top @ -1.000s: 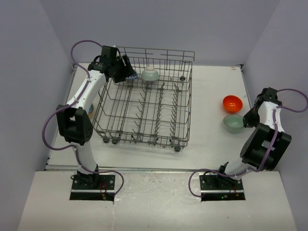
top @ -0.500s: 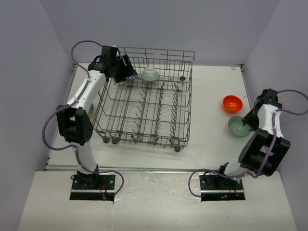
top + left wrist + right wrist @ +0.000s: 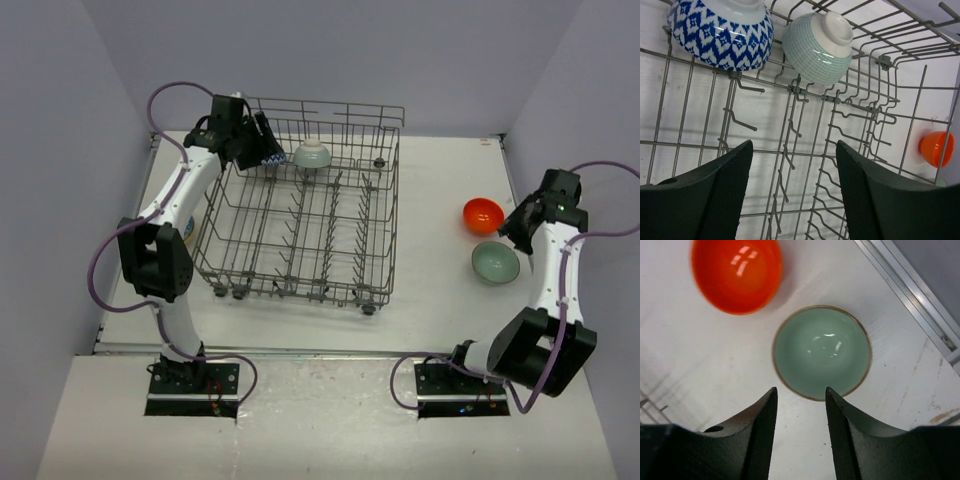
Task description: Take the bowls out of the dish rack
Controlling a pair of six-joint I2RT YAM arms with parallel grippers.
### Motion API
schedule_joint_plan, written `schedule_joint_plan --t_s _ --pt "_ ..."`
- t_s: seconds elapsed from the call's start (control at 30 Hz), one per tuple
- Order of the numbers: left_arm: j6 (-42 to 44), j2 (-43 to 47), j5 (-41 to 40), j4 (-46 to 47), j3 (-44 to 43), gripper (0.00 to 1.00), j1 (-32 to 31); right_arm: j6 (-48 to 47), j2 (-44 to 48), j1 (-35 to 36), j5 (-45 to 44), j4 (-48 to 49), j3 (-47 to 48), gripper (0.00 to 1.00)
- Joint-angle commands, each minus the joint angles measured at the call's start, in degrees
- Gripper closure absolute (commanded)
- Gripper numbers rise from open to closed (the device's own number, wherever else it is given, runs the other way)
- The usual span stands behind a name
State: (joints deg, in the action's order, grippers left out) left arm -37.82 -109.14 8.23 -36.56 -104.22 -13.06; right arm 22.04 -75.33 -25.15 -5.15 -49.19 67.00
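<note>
The right jaws stand apart with nothing between them, hanging just above a pale green bowl (image 3: 821, 352) that sits upright on the table (image 3: 440, 200), near its right edge. A glossy orange bowl (image 3: 736, 275) sits upright just beyond it toward the far edge. The two are close but not touching.

The left jaws are also spread wide and empty, held over the far left corner of the dish rack (image 3: 290, 283). Just ahead of them a blue-and-white bowl (image 3: 720, 32) leans bottom-up on the tines along the rack's far side. A second pale green bowl with a fine ribbed pattern (image 3: 817, 47) rests the same way just to its right, and whether the two touch cannot be told.

The rack stands on the left and middle of the table, well apart from the two bowls by the right edge. Its other rows of tines hold nothing.
</note>
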Motion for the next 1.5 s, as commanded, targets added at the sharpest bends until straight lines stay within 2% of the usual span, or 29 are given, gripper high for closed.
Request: schedule_joint_plan --t_s 0.0,0.1,0.17,0.27,0.3,0.33,0.43,0.57,0.73,0.83,1.0,1.17,1.47 --pt "3.63 3.24 -3.48 4.56 -0.54 0.32 -0.83 -0.25 3.87 3.78 4.79 0.93 6.20 0.55" --pt "1.71 4.72 -5.07 6.14 1.29 0.32 -0.39 -0.51 6.51 9.31 6.99 1.37 10.51 0.53" --pt "-5.57 6.91 -2.18 12.09 7.08 0.34 -0.21 -1.30 7.82 13.10 7.68 -0.11 13.75 0.52" --pt "-16.55 13.50 -5.40 22.29 16.83 0.36 -2.31 -2.09 10.45 16.70 8.84 -2.04 15.87 0.52" --pt "-21.19 17.35 -9.16 29.19 19.82 0.37 -3.02 -1.66 11.34 17.58 9.62 -2.14 15.88 0.51" --pt "-22.80 18.86 -13.20 31.35 23.85 0.38 -4.07 -1.04 12.04 19.07 10.33 -2.23 15.88 0.51" --pt "-28.07 20.55 -22.44 33.74 25.04 0.36 -7.33 1.33 14.59 21.09 14.80 -1.44 15.18 0.50" --pt "-28.88 17.92 -29.92 35.68 24.25 0.35 -10.40 3.09 16.97 23.12 17.36 -0.38 16.75 0.50" --pt "-33.88 17.74 -37.83 38.14 30.21 0.33 -10.76 2.92 18.37 24.70 17.80 -3.28 21.23 0.48" --pt "-34.42 18.26 -40.83 39.01 33.03 0.31 -10.67 2.74 19.25 28.39 17.10 -4.07 21.94 0.48" --pt "-33.80 16.86 -41.45 39.63 34.96 0.31 -10.06 3.53 20.48 29.54 18.77 -3.72 21.15 0.48" --pt "-34.16 14.58 -41.63 43.50 38.48 0.29 -9.44 1.95 21.88 30.59 16.49 -4.51 20.19 0.47" --pt "-33.19 8.87 -38.29 54.57 41.48 0.29 -7.16 1.78 24.88 30.77 17.36 -4.07 18.87 0.47"
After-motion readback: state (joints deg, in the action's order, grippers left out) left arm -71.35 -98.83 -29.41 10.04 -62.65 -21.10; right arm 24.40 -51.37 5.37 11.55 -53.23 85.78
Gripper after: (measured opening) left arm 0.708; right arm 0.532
